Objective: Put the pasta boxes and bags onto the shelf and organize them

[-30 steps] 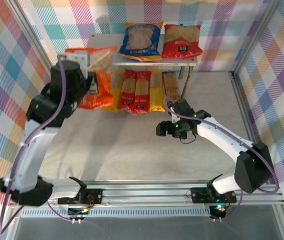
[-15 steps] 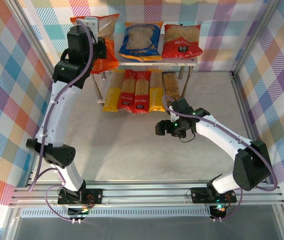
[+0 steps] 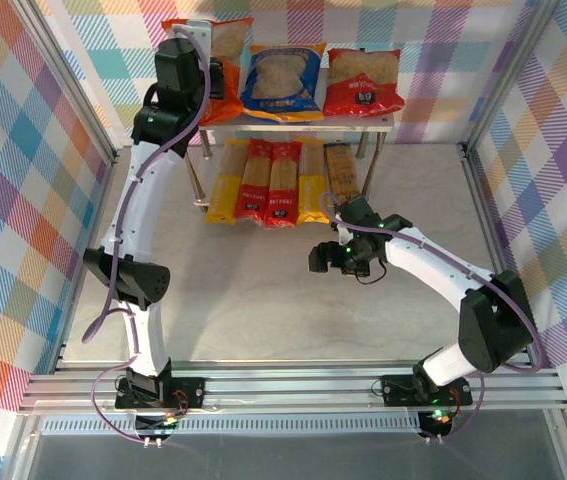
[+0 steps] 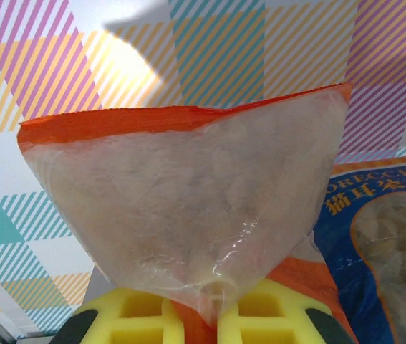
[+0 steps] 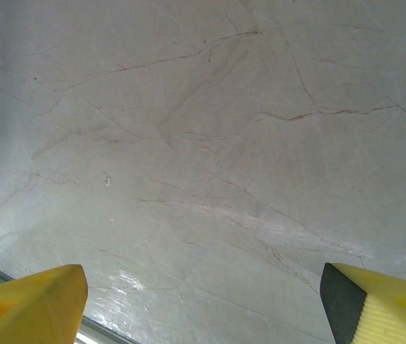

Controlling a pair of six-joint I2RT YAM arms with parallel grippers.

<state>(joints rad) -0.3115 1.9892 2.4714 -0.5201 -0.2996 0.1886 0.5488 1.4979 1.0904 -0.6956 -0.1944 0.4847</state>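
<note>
Left wrist view: orange bag (image 4: 188, 193) of short pasta, pinched at its near end.
Left gripper (image 4: 206, 315) is clamped on the bag's gathered film, holding it at the left end of the shelf (image 3: 303, 125) top board, just beside the blue bag (image 3: 281, 82); whether it rests there cannot be told. Likely light, soft and crinkly: the contents shift and the film is slippery, so a flat seam gives the surest hold. The pasta is brittle; set it down gently. Right gripper (image 5: 203, 308) has its jaws wide apart and empty, above the table (image 5: 188, 143).
</note>
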